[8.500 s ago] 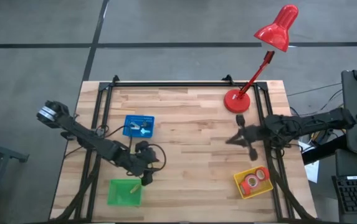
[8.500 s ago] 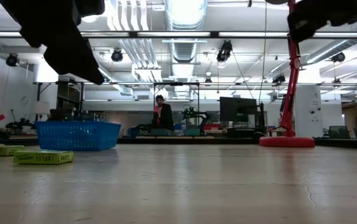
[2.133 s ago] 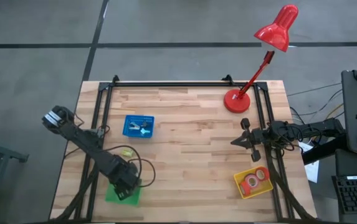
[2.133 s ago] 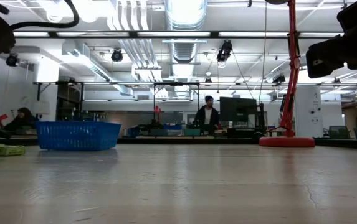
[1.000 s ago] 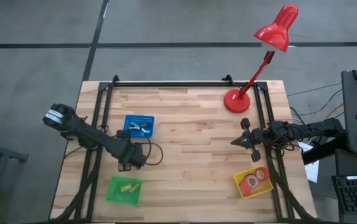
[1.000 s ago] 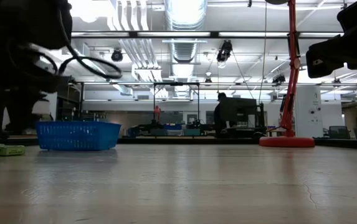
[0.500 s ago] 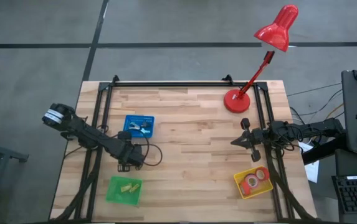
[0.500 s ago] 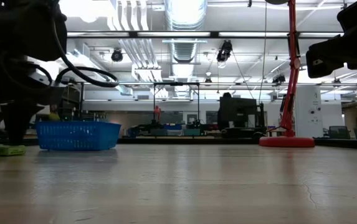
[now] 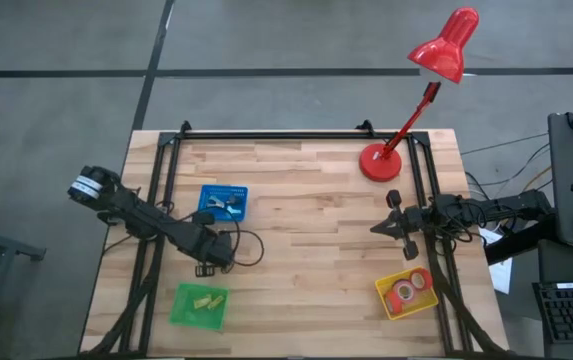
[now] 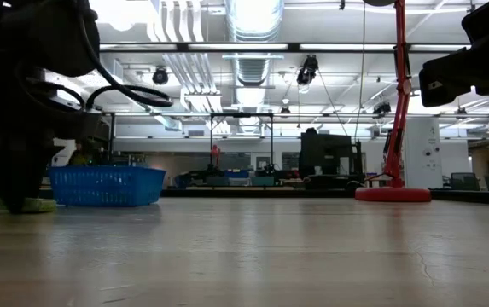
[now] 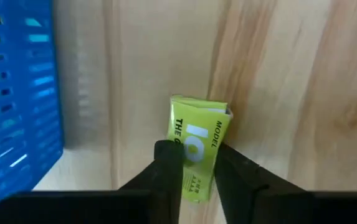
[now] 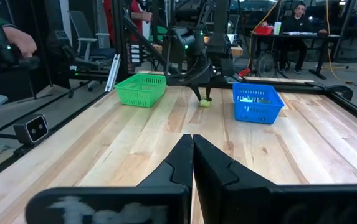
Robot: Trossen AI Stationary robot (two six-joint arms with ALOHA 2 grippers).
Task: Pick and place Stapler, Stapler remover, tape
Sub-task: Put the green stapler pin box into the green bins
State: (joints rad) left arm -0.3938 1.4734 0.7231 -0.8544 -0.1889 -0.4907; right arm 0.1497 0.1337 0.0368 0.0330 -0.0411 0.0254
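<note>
A small yellow-green printed box (image 11: 197, 134) lies flat on the wooden table beside the blue basket (image 9: 223, 202). My left gripper (image 11: 197, 177) points down over it and is shut on it; the high view shows this gripper (image 9: 205, 264) between the blue and green baskets. Red tape rolls (image 9: 406, 292) lie in the yellow basket at the near right. The blue basket holds small pale items; I cannot make out a stapler or a stapler remover. My right gripper (image 12: 192, 149) is shut and level above the table's right side (image 9: 384, 225), touching nothing. My left gripper pinches the box's two long sides (image 11: 187, 163) between its two fingers, at one end of the box. The fingers (image 11: 169, 168) come from above, pointing down, and lie across the box. The box lies flat on the table (image 10: 29, 205).
A green basket (image 9: 200, 306) with yellow-green pieces stands at the near left. A red desk lamp stands on its round base (image 9: 379, 161) at the far right. A black frame runs along the table's edges. Bare wood lies in the middle of the table.
My left gripper has sunk a little onto the table beside the blue basket, and its fingers have closed in on the yellow-green box, which stays flat on the wood.
</note>
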